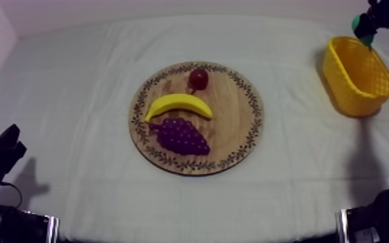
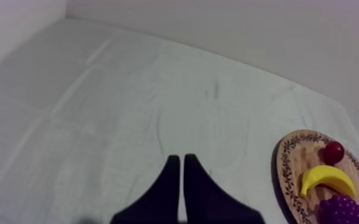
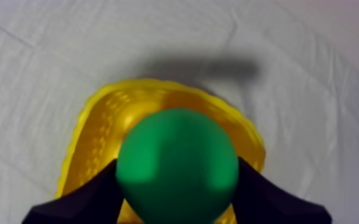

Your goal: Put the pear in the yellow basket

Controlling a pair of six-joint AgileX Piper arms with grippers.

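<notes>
Right claw releases pear over yellow basket; left claw closed

Round green pear is just over the yellow basket.

The left claw has its fingers pressed together over the cloth. To its right, well apart, lies the board, carrying a small red fruit, banana and grapes.
</notes>
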